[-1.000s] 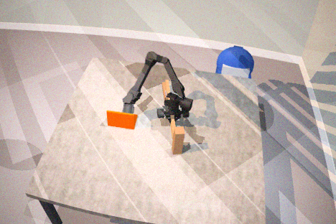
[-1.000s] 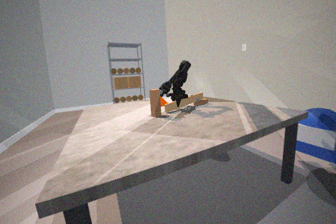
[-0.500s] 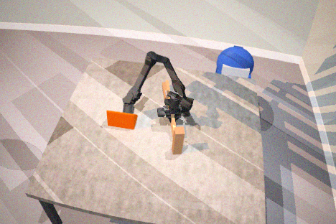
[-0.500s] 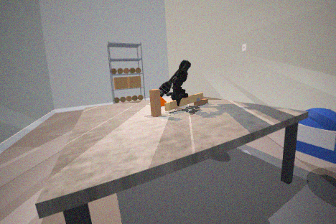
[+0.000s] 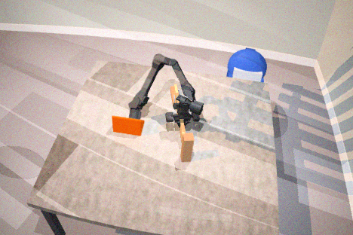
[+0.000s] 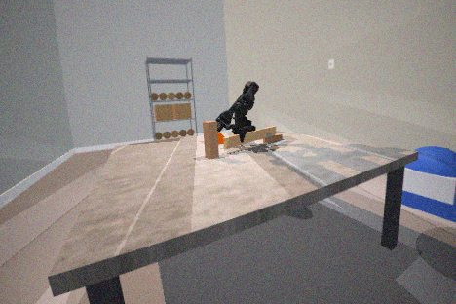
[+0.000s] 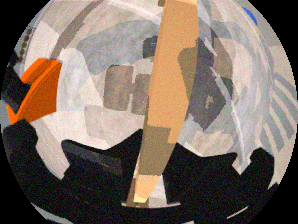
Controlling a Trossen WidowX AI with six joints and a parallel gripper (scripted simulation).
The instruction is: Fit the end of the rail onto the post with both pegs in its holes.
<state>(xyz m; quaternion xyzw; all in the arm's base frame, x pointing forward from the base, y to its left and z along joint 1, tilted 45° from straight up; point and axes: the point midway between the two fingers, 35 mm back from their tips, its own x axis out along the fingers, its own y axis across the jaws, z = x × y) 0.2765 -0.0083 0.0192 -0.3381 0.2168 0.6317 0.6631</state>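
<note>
- You've got the post (image 5: 187, 148) (image 6: 210, 139) upright on the table (image 5: 151, 184) (image 6: 146, 248), just before the bed rail's near end.
- Here's your bed rail (image 5: 174, 94) (image 6: 260, 134) (image 7: 172, 90), running back from the post to the footboard block (image 6: 276, 139), between your gripper's (image 5: 182, 118) (image 6: 242, 138) (image 7: 150, 200) fingers.
- From above, you see the upright panel (image 5: 128, 126) (image 6: 220, 137) (image 7: 44, 95) left of the post.
- Beyond the table, you have a shelf unit (image 6: 171, 61) by the wall.
</note>
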